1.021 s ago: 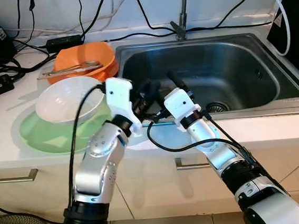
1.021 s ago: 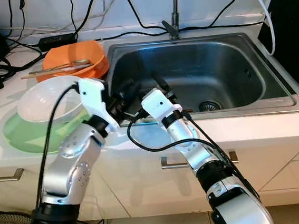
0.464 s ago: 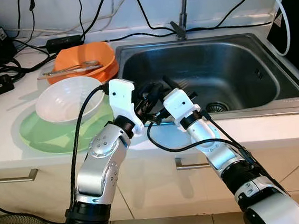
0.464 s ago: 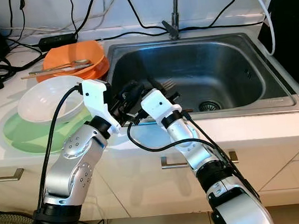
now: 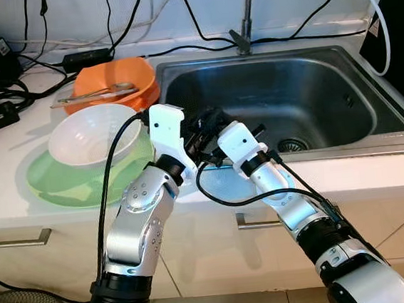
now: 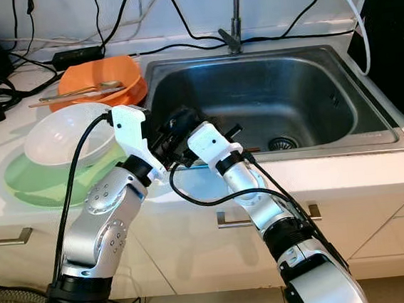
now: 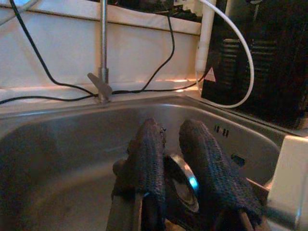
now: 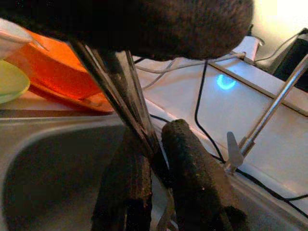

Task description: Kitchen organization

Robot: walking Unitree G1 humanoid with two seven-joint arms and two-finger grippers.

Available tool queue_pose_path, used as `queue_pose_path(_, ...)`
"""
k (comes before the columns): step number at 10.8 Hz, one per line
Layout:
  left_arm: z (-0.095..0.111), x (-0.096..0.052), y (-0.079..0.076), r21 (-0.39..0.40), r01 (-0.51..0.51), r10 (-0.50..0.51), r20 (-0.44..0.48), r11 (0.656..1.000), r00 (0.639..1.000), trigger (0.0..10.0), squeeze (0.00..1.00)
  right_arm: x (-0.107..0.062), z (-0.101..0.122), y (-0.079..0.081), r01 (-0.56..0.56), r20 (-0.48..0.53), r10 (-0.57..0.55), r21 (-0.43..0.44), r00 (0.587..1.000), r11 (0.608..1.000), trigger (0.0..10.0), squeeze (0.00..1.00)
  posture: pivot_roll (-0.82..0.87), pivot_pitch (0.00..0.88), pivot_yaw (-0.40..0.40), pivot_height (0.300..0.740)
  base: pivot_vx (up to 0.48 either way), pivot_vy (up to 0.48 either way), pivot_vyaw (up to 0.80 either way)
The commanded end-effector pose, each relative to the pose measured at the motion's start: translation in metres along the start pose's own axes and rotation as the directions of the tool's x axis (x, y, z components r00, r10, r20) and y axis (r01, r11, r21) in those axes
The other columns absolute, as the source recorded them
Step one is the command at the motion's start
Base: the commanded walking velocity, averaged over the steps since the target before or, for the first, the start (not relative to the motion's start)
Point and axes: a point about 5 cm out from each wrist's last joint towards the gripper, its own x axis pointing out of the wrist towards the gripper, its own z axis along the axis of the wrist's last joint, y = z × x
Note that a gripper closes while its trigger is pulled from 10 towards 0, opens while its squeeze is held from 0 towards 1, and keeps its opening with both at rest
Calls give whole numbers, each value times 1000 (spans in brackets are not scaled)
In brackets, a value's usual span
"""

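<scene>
Over the near-left corner of the sink point(image 5: 372, 129), the left end effector point(image 7: 175, 159) and right end effector point(image 8: 159, 159) both pinch a metal utensil point(image 7: 185, 180); a mistimed release could drop it into the basin.

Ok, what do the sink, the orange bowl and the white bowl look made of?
Sink: brushed stainless steel, going by the dull grey sheen and soft reflections. Orange bowl: probably plastic, with flat saturated colour and little gloss. White bowl: smooth and glossy, either ceramic or melamine; I can't tell which.
</scene>
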Motion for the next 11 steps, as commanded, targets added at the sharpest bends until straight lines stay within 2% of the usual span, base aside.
queue_pose_path(1, -6, -3, 6, -3, -36, 36, -36, 999, 999, 10000, 0, 1, 2, -1, 10, 13, -11, 12, 1000, 1000, 0, 0, 131, 0, 67, 740, 0, 0, 0)
queue_pose_path(2, -6, -4, 6, -6, -35, 35, -35, 999, 999, 10000, 1000, 1, 2, 0, 10, 12, -10, 13, 1000, 1000, 0, 0, 131, 0, 67, 740, 0, 0, 0)
queue_pose_path(5, -3, -5, 8, -52, -42, 42, -15, 998, 999, 10000, 1000, 1, 1, 0, 8, 5, -8, 13, 1000, 1000, 0, 0, 132, 0, 64, 740, 0, 0, 0)
queue_pose_path(7, 7, -5, 7, -116, -31, 35, 34, 993, 999, 10000, 1000, 0, 0, 0, 6, -4, -6, 14, 1000, 1000, 0, 0, 133, 0, 62, 740, 0, 0, 0)
queue_pose_path(9, 22, -6, 14, -169, -66, 85, 110, 983, 990, 10000, 1000, 0, -4, -1, 11, -27, -11, 9, 1000, 1000, 0, 0, 135, 0, 59, 740, 0, 0, 0)
queue_pose_path(10, 30, -9, 19, -185, -91, 121, 154, 978, 981, 10000, 0, 2, -7, -10, 47, -56, -46, 20, 997, 999, 0, 0, 141, 0, 54, 740, 0, 0, 0)
queue_pose_path(11, 30, -10, 20, -184, -101, 130, 155, 978, 979, 10000, 0, 5, -11, -19, 100, -92, -97, 30, 991, 995, 0, 0, 143, 0, 52, 740, 0, 0, 0)
